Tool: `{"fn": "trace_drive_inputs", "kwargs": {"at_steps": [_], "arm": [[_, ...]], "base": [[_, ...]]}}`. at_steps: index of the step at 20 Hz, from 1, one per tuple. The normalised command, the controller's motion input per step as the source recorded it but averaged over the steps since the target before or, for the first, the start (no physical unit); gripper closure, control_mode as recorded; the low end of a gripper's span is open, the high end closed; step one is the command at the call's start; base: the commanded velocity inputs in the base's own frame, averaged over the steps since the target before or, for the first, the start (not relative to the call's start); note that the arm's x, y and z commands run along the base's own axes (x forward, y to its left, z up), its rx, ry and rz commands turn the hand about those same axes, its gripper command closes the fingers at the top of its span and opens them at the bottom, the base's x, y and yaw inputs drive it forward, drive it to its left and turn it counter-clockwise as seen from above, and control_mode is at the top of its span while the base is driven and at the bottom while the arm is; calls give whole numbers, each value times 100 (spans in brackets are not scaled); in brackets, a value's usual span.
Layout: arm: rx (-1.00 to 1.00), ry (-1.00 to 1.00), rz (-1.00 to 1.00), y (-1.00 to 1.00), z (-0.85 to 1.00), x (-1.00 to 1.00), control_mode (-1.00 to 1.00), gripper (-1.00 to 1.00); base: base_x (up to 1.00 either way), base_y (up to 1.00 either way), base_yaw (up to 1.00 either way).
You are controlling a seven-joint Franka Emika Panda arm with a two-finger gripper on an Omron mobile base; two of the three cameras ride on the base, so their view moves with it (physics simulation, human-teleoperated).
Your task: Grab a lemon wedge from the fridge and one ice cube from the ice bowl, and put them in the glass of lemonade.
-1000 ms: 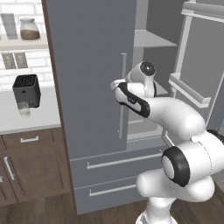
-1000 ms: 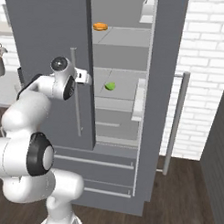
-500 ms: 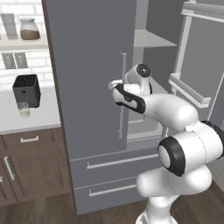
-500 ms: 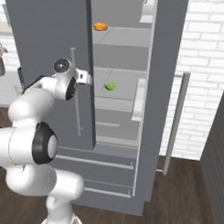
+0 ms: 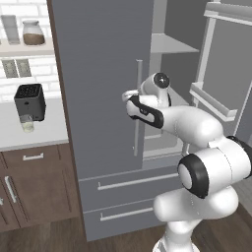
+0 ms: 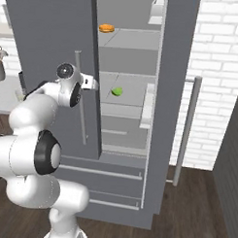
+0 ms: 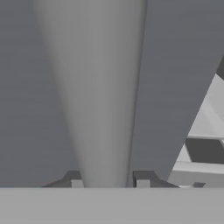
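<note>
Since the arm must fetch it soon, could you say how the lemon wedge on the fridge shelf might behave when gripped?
The lemon wedge looks tiny beside the gripper, so probably very light and easy to nudge away. Its rounded shape may let it rock or slide on the smooth shelf. It probably squashes if pinched hard.

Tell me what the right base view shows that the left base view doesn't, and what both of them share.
Right base view alone: the lemon wedge on a middle fridge shelf, a small orange item on the shelf above, and the white brick wall beside the fridge.

Left base view alone: the black toaster on the counter with the glass of lemonade just in front, and brown cabinets below.

Both: the fridge with one door open, and the gripper at the closed door's handle.
</note>
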Motion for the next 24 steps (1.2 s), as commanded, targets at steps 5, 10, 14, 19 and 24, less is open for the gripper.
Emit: {"fn": "trace_drive_inputs", "kwargs": {"at_steps": [5, 10, 14, 19, 24], "arm": [[0, 0, 0, 4, -1, 6, -100, 100], [0, -5, 2, 43, 8, -8, -100, 100], [0, -14, 6, 72, 27, -61, -100, 100], [0, -12, 10, 83, 45, -97, -100, 100], [0, -7, 12, 66, 84, -100, -100, 100]], "base": [[0, 0, 0], [0, 0, 0], [0, 0, 0], [0, 0, 0], [0, 0, 0]]}}
